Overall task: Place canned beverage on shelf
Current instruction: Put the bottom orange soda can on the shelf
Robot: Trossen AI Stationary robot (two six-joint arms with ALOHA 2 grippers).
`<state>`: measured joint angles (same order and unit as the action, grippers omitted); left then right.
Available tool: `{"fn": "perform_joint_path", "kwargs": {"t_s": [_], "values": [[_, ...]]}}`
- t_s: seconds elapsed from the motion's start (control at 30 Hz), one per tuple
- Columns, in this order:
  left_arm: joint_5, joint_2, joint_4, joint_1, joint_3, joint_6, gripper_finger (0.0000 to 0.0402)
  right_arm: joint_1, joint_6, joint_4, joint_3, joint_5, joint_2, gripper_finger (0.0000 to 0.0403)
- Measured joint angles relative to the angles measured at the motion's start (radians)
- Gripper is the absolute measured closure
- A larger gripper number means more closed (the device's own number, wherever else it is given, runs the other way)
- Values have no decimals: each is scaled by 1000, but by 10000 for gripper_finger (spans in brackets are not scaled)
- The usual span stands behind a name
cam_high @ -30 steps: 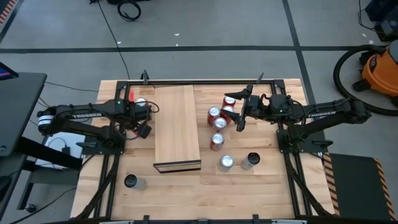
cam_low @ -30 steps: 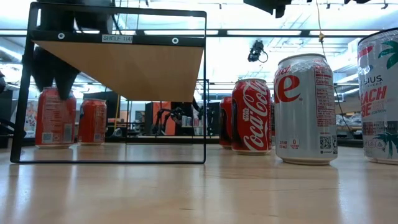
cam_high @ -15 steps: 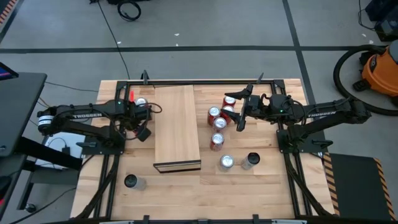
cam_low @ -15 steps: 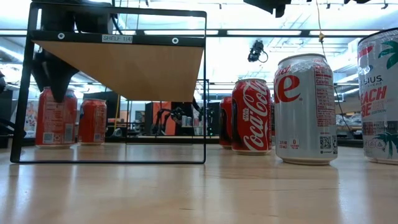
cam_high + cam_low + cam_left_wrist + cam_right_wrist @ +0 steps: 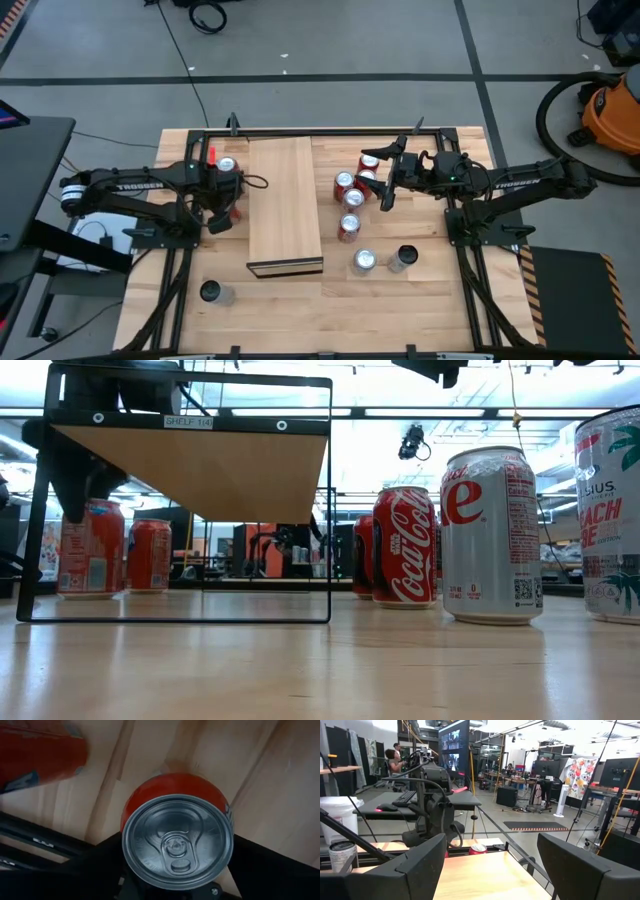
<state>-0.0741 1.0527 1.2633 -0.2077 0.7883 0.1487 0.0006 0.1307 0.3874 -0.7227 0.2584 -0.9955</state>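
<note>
The shelf (image 5: 285,200) is a long pale wood board on a black frame, mid-table; the low view shows its underside (image 5: 190,460). Left of it, my left gripper (image 5: 220,197) points down over a red can (image 5: 177,840), shut on it. That can stands upright on the table (image 5: 90,550). A second red can (image 5: 226,165) stands just beyond it. Right of the shelf, my right gripper (image 5: 378,180) hangs level above a cluster of cans, open with nothing between its fingers (image 5: 490,865). My left gripper comes from above, pointing down, with one finger (image 5: 102,860) on each side of the red can's side wall (image 5: 131,812), below the rim. The can stands upright with its base on the table (image 5: 90,588).
Several cans stand right of the shelf: red ones (image 5: 347,190), a silver one (image 5: 363,260) and a dark one (image 5: 403,257). One more can (image 5: 212,291) stands at the near left. The black frame rails (image 5: 330,132) border the table.
My left gripper has stayed over the red can and rolled about its downward axis. In the high view its side has swung from the shelf side toward the table's near edge. The right arm has kept still.
</note>
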Motion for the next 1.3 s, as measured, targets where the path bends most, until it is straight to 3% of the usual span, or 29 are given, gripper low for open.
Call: {"fn": "perform_joint_path", "kwargs": {"t_s": [0.17, 0.77, 1.07, 1.3], "values": [[5, 2, 1, 0, -1, 105, 49, 0, 2, 0, 0, 0, 0, 80], [-4, 1, 5, 10, -1, 612, 43, 0, 2, 2, 0, 0, 0, 80], [20, 1, 19, 40, 1, 635, 42, 0, 3, 3, 0, 0, 0, 80], [-71, 1, 102, 43, 80, 592, 52, 0, 3, 4, 0, 0, 0, 80]]}}
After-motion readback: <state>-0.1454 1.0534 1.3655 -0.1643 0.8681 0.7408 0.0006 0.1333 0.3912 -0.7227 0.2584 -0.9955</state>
